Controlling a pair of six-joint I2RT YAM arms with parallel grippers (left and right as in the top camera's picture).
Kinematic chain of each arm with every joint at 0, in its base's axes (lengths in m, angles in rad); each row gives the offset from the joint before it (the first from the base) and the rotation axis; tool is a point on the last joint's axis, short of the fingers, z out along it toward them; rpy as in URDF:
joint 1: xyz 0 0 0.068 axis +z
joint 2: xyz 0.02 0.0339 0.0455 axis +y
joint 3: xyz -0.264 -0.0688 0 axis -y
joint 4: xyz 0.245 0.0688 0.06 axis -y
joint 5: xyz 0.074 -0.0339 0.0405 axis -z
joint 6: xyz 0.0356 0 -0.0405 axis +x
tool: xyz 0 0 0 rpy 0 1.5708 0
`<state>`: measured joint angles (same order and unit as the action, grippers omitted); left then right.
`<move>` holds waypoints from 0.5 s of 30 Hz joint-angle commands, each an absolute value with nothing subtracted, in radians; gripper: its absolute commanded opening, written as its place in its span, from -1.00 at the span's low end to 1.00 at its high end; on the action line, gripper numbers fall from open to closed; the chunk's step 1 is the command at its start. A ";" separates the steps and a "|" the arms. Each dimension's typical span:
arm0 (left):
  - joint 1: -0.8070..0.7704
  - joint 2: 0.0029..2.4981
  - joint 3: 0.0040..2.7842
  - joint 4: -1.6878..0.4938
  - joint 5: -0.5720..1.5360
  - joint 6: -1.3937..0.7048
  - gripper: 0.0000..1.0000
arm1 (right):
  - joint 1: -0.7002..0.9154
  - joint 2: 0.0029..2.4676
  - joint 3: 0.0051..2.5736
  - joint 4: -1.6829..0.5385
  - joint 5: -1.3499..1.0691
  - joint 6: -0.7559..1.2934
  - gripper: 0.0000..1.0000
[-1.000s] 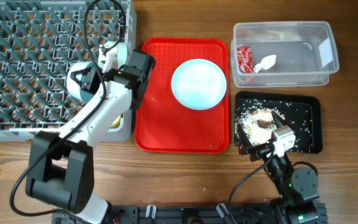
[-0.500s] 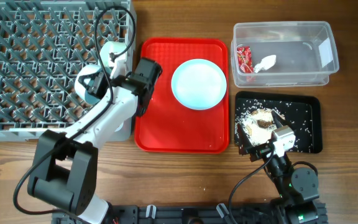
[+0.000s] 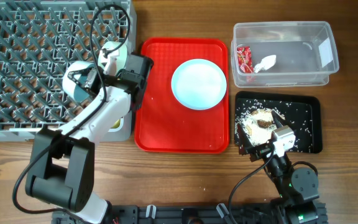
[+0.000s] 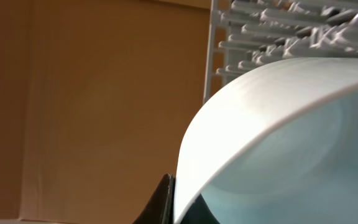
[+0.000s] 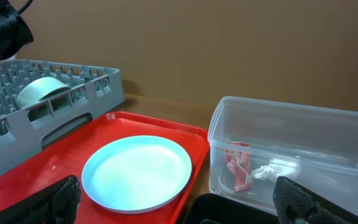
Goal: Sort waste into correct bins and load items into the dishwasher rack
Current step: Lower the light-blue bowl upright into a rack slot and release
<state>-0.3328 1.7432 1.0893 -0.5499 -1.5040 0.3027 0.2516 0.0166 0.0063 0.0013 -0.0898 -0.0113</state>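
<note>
1. Waste looks sorted: wrapper (image 3: 245, 58) and napkin (image 3: 265, 62) in clear tub (image 3: 328, 37), scraps (image 3: 260, 119) in black tray (image 3: 309, 124).
2. Your left gripper (image 3: 84, 79) clamps a bowl (image 4: 278, 143) over the rack (image 3: 17, 37); your right gripper (image 3: 253, 147) gapes empty beside the black tray.
3. You have the plate (image 3: 198, 83) on the red tray (image 3: 166, 124) left to load.

A pale blue bowl (image 4: 278, 130) looms close before the grey rack (image 4: 272, 28).

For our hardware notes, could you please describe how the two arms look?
The left arm has white links, black joints and a looping black cable. The right arm is mostly black with a white wrist block and black end effector fingers.
</note>
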 commanded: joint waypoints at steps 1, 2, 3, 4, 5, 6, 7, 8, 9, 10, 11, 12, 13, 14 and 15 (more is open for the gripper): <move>-0.345 1.760 1.075 -0.545 -1.510 0.329 -0.92 | 0.246 0.005 0.005 0.007 -0.105 0.002 1.00; -0.353 1.760 1.075 -0.545 -1.507 0.323 -0.92 | 0.246 0.005 0.005 0.007 -0.105 0.002 1.00; -0.361 1.760 1.075 -0.545 -1.507 0.304 -0.92 | 0.246 0.005 0.005 0.007 -0.105 0.003 1.00; -0.365 1.760 1.075 -0.546 -1.500 0.298 -0.92 | 0.246 0.005 0.005 0.007 -0.105 0.002 1.00; -0.370 1.761 1.074 -0.547 -1.493 0.287 -0.92 | 0.246 0.005 0.005 0.007 -0.105 0.002 1.00; -0.373 1.761 1.072 -0.547 -1.488 0.271 -0.92 | 0.246 0.005 0.005 0.007 -0.105 0.003 1.00; -0.377 1.761 1.067 -0.551 -1.475 0.264 -0.92 | 0.246 0.005 0.005 0.007 -0.105 0.002 1.00; -0.380 1.761 1.061 -0.558 -1.464 0.254 -0.92 | 0.246 0.005 0.005 0.007 -0.105 0.002 1.00; -0.382 1.761 1.056 -0.564 -1.455 0.249 -0.92 | 0.246 0.005 0.005 0.007 -0.105 0.003 1.00; -0.383 1.761 1.050 -0.569 -1.446 0.242 -0.92 | 0.246 0.005 0.005 0.007 -0.105 0.002 1.00; -0.385 1.761 1.044 -0.573 -1.444 0.228 -0.92 | 0.246 0.005 0.005 0.007 -0.105 0.002 1.00; -0.385 1.761 1.039 -0.575 -1.439 0.218 -0.92 | 0.246 0.005 0.005 0.007 -0.105 0.002 1.00; -0.385 1.761 1.034 -0.576 -1.424 0.215 -0.92 | 0.246 0.005 0.005 0.007 -0.105 0.002 1.00; -0.387 1.761 1.031 -0.576 -1.417 0.212 -0.92 | 0.246 0.005 0.005 0.007 -0.105 0.003 1.00; -0.389 1.761 1.031 -0.576 -1.417 0.203 -0.92 | 0.246 0.005 0.005 0.007 -0.105 0.002 1.00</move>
